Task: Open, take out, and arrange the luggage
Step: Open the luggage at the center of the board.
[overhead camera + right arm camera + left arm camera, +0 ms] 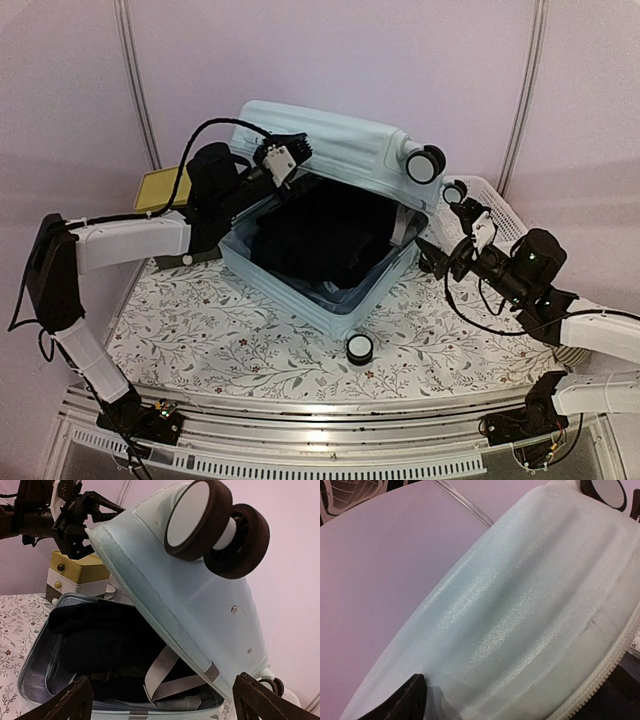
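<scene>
The luggage is held half open, its lid rim gripped by the left fingers; the right fingers are spread wide, empty; the dark clothes are not yet removed.

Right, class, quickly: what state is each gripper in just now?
Left gripper: closed on the edge of the lid, holding it up.
Right gripper: open, empty.

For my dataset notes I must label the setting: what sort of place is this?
Probably a robot test booth: plain panel walls, a flowered tablecloth, two arms bolted to a metal rail.
</scene>
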`<state>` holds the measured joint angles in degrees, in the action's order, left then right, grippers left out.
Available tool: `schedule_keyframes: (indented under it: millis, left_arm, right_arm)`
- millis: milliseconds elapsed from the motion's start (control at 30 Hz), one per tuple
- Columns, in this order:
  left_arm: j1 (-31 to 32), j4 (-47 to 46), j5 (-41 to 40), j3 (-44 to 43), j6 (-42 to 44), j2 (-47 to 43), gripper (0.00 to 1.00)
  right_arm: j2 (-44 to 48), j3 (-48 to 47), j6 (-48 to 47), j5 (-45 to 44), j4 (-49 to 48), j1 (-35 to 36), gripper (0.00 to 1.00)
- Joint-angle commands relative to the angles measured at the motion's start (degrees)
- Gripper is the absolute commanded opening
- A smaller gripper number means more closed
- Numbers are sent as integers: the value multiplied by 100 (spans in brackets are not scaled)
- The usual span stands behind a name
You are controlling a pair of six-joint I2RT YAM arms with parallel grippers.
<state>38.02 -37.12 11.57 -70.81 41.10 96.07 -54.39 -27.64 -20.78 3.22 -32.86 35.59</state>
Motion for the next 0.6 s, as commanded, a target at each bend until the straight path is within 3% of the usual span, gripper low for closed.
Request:
schedule_keyframes:
  millis: [0,400,567]
  left_arm:
    - [-170,33,-137,-283,-756,48,73]
    - [-207,10,-27,-328,-1011,56,72]
    - [-213,8,10,-337,-1064,68,72]
  right_arm:
    - [-210,81,-441,112,-1074,-17,99]
    - [-1535,383,-654,-572,-3899,-8,98]
    - [-1963,165,-831,-612,-4046,-4,98]
